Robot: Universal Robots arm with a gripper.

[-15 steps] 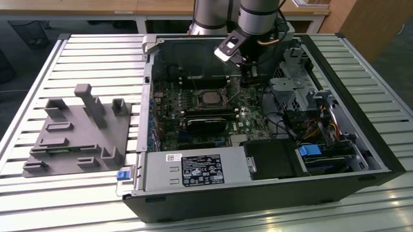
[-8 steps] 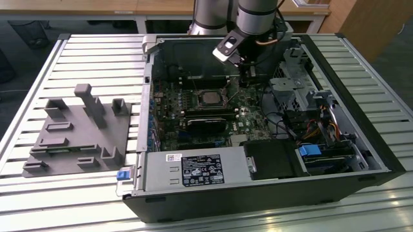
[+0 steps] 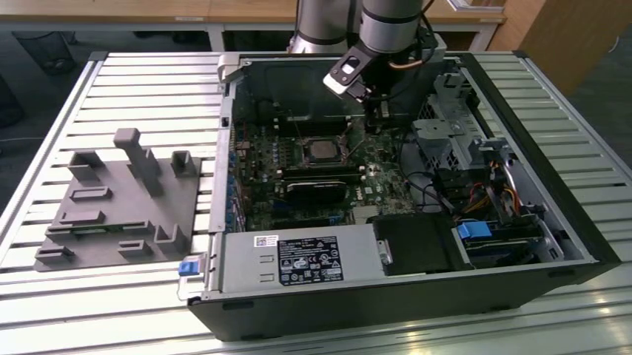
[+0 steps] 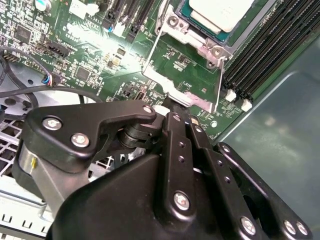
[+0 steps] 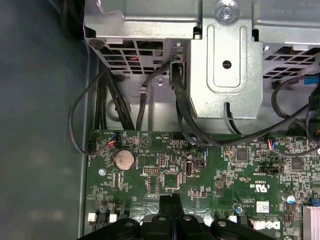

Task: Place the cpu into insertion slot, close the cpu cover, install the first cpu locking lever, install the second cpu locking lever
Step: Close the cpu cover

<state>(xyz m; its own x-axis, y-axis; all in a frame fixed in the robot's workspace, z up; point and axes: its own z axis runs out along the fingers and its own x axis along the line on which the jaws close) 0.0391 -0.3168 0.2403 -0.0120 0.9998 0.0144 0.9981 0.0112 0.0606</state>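
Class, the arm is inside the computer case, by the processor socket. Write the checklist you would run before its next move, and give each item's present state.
1. cpu lies flat in the insertion slot: ok.
2. cpu cover closed: not ok. It is swung open, and the motherboard shows through its window.
3. gripper at the cover's free edge: ok.
4. cables apart from the socket: ok. They lie toward the exterior view's right.
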